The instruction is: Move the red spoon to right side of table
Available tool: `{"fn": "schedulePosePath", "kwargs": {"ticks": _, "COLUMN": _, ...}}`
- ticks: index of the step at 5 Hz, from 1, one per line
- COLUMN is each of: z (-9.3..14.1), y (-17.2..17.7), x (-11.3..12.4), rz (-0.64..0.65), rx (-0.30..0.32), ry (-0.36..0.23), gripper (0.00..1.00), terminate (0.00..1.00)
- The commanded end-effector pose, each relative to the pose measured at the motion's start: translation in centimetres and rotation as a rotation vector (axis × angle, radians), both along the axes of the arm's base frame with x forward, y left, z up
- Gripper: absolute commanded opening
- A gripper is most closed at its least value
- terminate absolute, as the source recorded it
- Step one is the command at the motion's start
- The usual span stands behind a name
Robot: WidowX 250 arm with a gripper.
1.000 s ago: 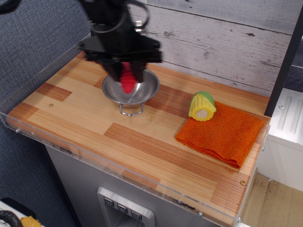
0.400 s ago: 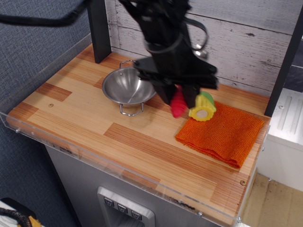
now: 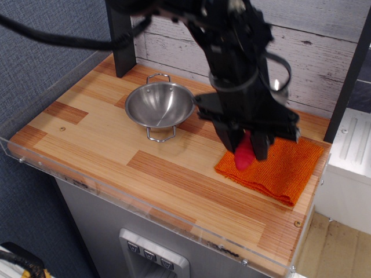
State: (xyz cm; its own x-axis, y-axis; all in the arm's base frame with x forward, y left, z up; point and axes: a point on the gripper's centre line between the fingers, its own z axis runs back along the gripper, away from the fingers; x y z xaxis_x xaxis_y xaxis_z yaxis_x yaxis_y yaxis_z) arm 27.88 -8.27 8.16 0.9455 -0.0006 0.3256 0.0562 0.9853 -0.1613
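My black gripper (image 3: 246,152) is shut on the red spoon (image 3: 244,154), whose ribbed red handle hangs down between the fingers. Its metal bowl shows behind the gripper. The spoon hangs just above the left part of the orange cloth (image 3: 284,168), on the right side of the wooden table (image 3: 116,145). I cannot tell whether the handle tip touches the cloth.
A steel two-handled bowl (image 3: 159,106) stands empty at the back left of the table. A clear acrylic rim (image 3: 145,209) edges the table. A black post (image 3: 120,40) stands at the back left. The toy corn is hidden behind my arm.
My gripper has carried the red spoon from over the steel bowl rightward and forward, and now holds it over the orange cloth. The arm now hides the toy corn.
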Motion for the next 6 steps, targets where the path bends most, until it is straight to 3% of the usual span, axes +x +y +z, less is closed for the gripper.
{"fn": "schedulePosePath", "kwargs": {"ticks": 1, "z": -2.4, "y": 0.0, "x": -1.8, "rz": -0.039, "rx": 0.014, "ry": 0.052, "gripper": 0.0, "terminate": 0.0}}
{"fn": "schedulePosePath", "kwargs": {"ticks": 4, "z": -5.6, "y": 0.0, "x": -1.3, "rz": -0.077, "rx": 0.032, "ry": 0.123, "gripper": 0.0, "terminate": 0.0}}
{"fn": "schedulePosePath", "kwargs": {"ticks": 5, "z": -5.4, "y": 0.3, "x": -1.4, "rz": -0.053, "rx": 0.045, "ry": 0.137, "gripper": 1.0, "terminate": 0.0}}
{"fn": "schedulePosePath", "kwargs": {"ticks": 6, "z": -5.3, "y": 0.2, "x": -1.4, "rz": -0.048, "rx": 0.052, "ry": 0.138, "gripper": 1.0, "terminate": 0.0}}
